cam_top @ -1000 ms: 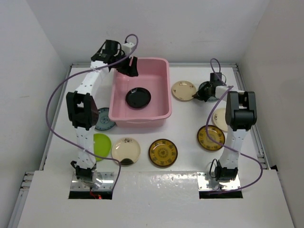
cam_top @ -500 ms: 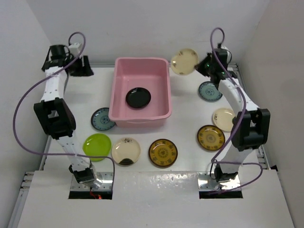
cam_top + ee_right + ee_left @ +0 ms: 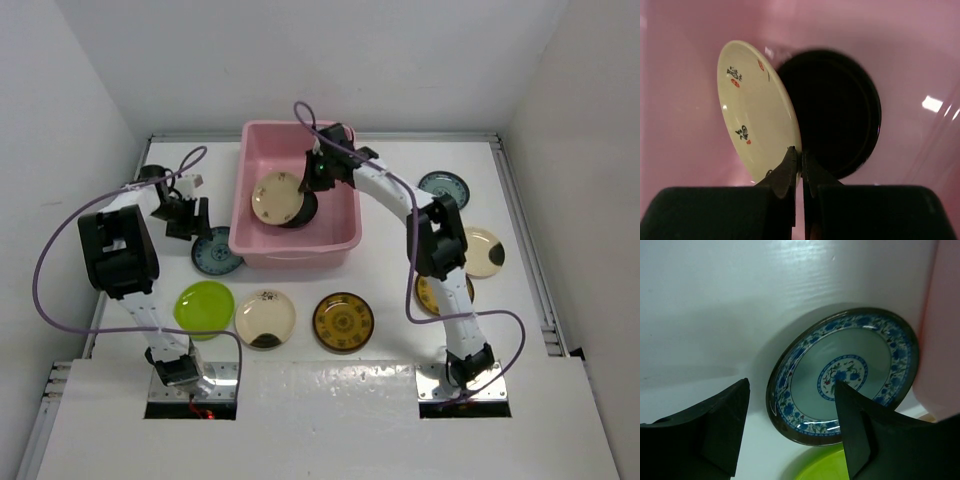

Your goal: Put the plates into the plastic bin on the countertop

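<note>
The pink plastic bin (image 3: 340, 235) stands at the middle back of the countertop (image 3: 390, 290). My right gripper (image 3: 308, 183) is shut on the rim of a cream plate (image 3: 752, 110), held tilted inside the bin above the black plate (image 3: 840, 115) on the bin floor. My left gripper (image 3: 790, 432) is open just above the left rim of a teal-patterned plate (image 3: 847, 372) that lies left of the bin (image 3: 945, 330). The lime green plate (image 3: 203, 305), a cream plate with a dark patch (image 3: 265, 318) and a yellow-brown plate (image 3: 343, 321) lie in front.
A second teal plate (image 3: 444, 188) lies right of the bin. Another cream plate with a dark patch (image 3: 484, 252) and a yellow-brown plate (image 3: 428, 296), partly behind the right arm, lie at the right. White walls close in the sides and back.
My right gripper carried the cream plate from the back right down into the bin. My left gripper moved from the back left corner to the teal plate left of the bin.
</note>
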Action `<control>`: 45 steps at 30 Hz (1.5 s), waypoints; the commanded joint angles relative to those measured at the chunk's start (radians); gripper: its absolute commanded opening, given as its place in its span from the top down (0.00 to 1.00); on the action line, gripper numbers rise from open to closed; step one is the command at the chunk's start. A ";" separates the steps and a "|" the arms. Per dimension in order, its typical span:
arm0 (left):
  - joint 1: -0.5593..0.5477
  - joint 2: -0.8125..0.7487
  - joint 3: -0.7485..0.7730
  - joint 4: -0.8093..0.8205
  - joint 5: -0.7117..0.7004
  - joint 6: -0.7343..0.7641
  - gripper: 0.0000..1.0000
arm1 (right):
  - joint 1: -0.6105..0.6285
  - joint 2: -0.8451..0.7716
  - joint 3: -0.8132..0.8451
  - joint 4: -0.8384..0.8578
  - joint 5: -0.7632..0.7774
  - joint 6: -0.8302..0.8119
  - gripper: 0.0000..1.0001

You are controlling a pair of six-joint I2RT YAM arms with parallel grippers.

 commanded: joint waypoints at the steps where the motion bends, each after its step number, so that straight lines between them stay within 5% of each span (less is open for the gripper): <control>1: 0.013 -0.070 -0.033 0.032 -0.022 0.022 0.29 | 0.009 -0.008 0.042 -0.080 0.004 -0.041 1.00; 8: 0.013 -0.032 -0.093 0.032 -0.004 0.022 0.35 | 0.009 -0.024 -0.032 -0.095 0.097 -0.023 0.99; 12: 0.013 0.011 -0.093 0.021 0.015 0.022 0.54 | 0.006 -0.024 -0.016 -0.091 0.093 -0.059 0.35; 15: 0.013 0.042 -0.057 -0.005 0.027 0.034 0.75 | 0.009 -0.048 -0.007 -0.071 0.085 -0.120 0.16; 18: 0.037 0.076 0.002 -0.032 0.027 0.025 0.99 | 0.009 -0.080 -0.004 -0.055 0.082 -0.154 0.15; 30: 0.102 -0.001 0.397 -0.095 0.105 -0.013 1.00 | -0.055 -0.317 -0.134 0.043 0.081 -0.152 0.14; 40: -0.025 -0.010 0.821 -0.143 0.106 -0.084 1.00 | -0.150 -0.422 -0.282 0.067 0.105 -0.124 0.14; 45: -0.217 -0.010 0.783 -0.143 0.159 -0.105 1.00 | -0.203 -0.469 -0.395 0.084 0.108 -0.069 0.14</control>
